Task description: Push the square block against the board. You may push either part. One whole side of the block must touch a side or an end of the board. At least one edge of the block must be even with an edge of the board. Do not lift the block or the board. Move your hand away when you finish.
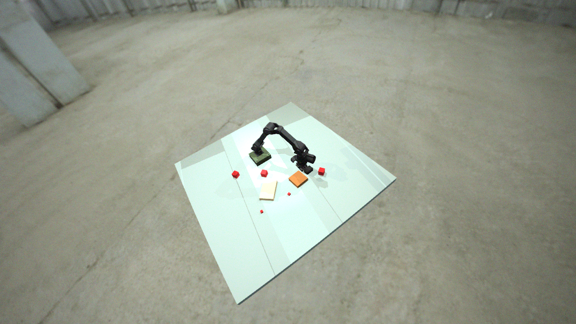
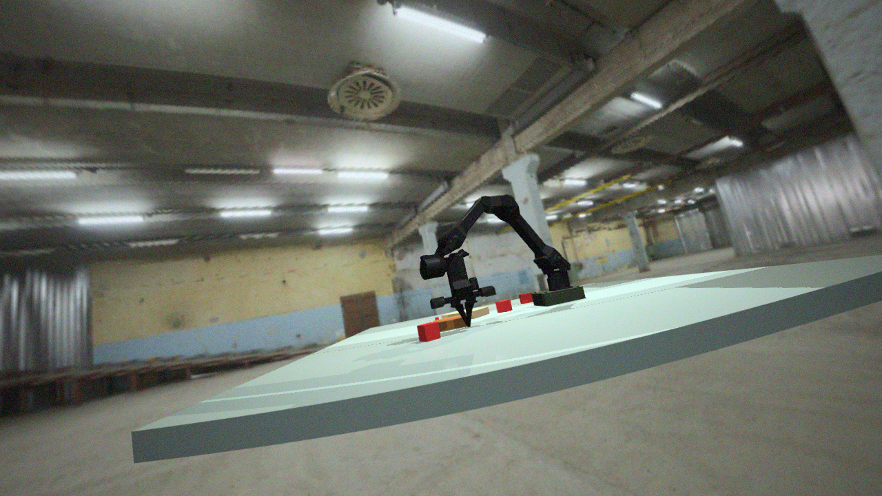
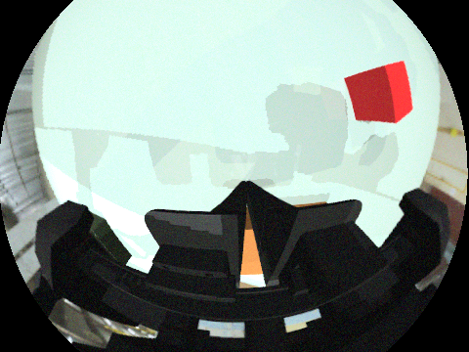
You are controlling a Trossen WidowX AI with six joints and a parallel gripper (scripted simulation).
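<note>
The orange square block (image 1: 298,179) (image 2: 451,323) (image 3: 250,254) lies flat on the table. The pale cream board (image 1: 268,190) (image 2: 477,312) lies flat to its left in the top view, apart from it and turned at a different angle. My gripper (image 2: 468,324) (image 3: 245,186) is shut and empty, pointing down. Its tips are low, at about table level, close beside the block on the side away from the board. In the wrist view the fingers cover most of the block; I cannot tell whether they touch it.
A red cube (image 1: 321,171) (image 2: 428,331) (image 3: 371,98) stands right of the block in the top view. Two more red cubes (image 1: 263,173) (image 1: 235,174) stand near the green arm base (image 1: 260,157) (image 2: 558,296). Tiny red cubes (image 1: 288,194) (image 1: 261,211) lie near the block and the board.
</note>
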